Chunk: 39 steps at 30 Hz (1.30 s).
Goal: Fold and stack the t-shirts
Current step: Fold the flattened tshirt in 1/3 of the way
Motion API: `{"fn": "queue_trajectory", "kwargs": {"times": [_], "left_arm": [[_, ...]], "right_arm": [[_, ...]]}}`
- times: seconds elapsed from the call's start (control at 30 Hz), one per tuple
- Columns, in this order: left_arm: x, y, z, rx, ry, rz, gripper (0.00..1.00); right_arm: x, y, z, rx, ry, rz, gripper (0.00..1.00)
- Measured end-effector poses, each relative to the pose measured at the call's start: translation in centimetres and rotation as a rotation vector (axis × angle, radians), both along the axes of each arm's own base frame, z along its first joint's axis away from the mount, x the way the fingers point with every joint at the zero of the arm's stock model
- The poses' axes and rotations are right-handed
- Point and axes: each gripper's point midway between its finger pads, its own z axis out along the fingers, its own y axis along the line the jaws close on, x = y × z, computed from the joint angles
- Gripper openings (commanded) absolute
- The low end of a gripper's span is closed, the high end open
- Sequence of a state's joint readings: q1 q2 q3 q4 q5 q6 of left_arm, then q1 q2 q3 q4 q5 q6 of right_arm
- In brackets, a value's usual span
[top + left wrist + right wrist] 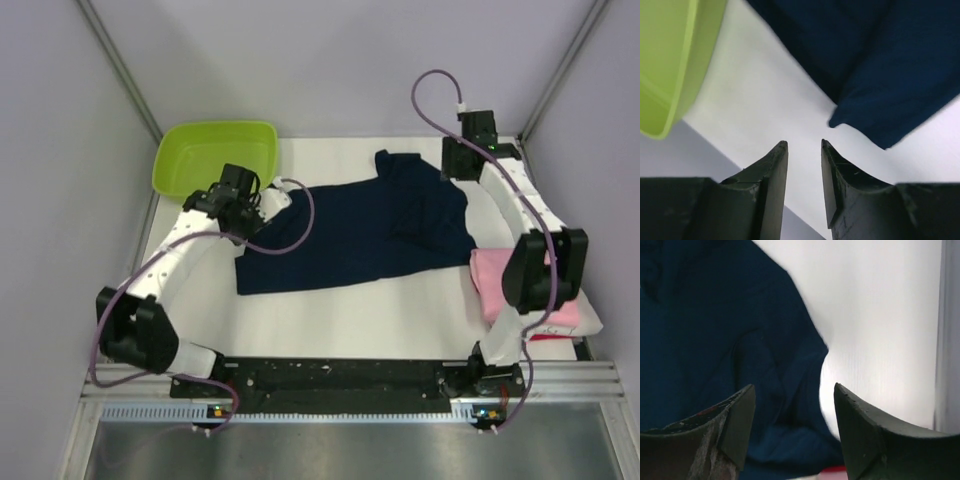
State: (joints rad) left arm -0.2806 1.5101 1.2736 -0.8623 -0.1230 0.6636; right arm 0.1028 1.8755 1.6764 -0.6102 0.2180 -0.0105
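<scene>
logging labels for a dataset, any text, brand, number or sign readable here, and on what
No text can be read in any view.
Navy shirt: plain, no print or tag showing.
Green tub: no label showing.
Folded pile: a faint dark mark near its near edge, too small to read.
</scene>
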Motion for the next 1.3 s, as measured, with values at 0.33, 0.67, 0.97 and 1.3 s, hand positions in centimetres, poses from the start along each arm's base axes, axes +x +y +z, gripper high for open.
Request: {"fn": "queue_trajectory", "kwargs": {"times": [0.33, 0.67, 0.97, 1.3], "left_arm": [[-10.5, -2.3, -9.9, 0.015, 0.325, -0.303, 0.55], [-8.2, -1.4, -11.8, 0.076, 0.207, -0.272, 0.15], [-9.7, -0.8, -12.5, 0.078, 0.228, -0.251, 0.00], [-20.7, 3.3, -9.3, 0.113, 0.423, -0.293, 0.47]], "right_arm": [[-13.5, 2.0, -3.9, 0.293, 0.120, -0.194, 0.58], [-18.6, 2.1, -12.0, 0.344, 0.299, -0.361, 0.61], [-17.1, 2.3, -13.4, 0.356, 0.283, -0.376, 0.57], [-17.3, 3.0, -12.3, 0.379, 0.280, -0.302, 0.45]]}}
